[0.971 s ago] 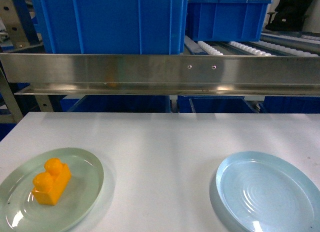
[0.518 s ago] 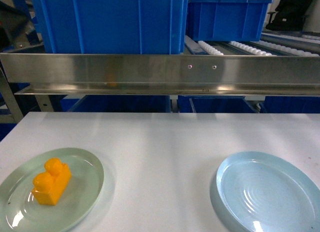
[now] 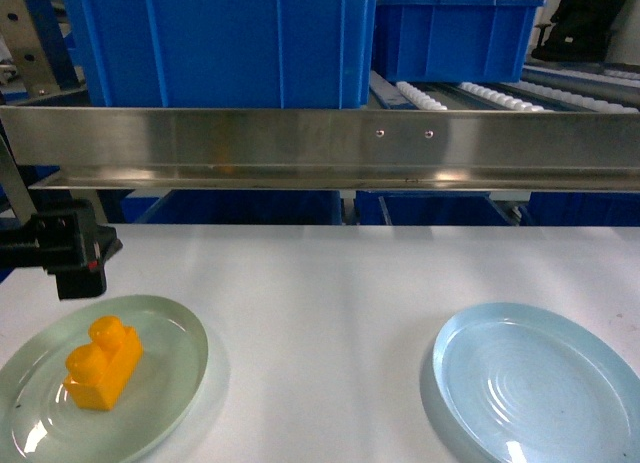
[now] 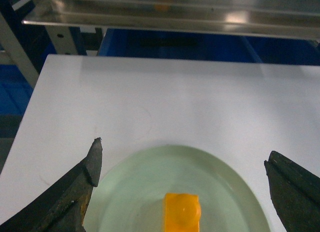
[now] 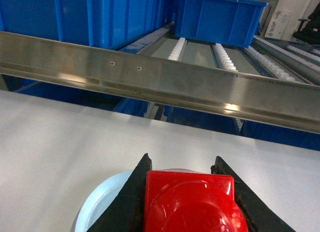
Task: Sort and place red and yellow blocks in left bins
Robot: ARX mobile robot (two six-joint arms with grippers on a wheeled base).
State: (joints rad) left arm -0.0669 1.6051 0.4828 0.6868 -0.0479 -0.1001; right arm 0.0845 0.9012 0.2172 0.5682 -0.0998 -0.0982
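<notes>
1. Yellow block: lies on the pale green plate, at about the plate's centre. Its long axis runs from the plate's near left toward its far right; both studs face up.
2. Left claw: jaws spread wide, released, hanging over the green plate with the yellow block between them, untouched.
3. Right claw: clenched on the red block, stud upward, to the near side of the pale blue plate.
4. Blue bins: behind the steel rail, beyond the green plate.
5. Change: the left arm has entered the head view at the plate's far left edge; a second ago it was not visible. Blocks and plates unmoved on the tabletop.
</notes>
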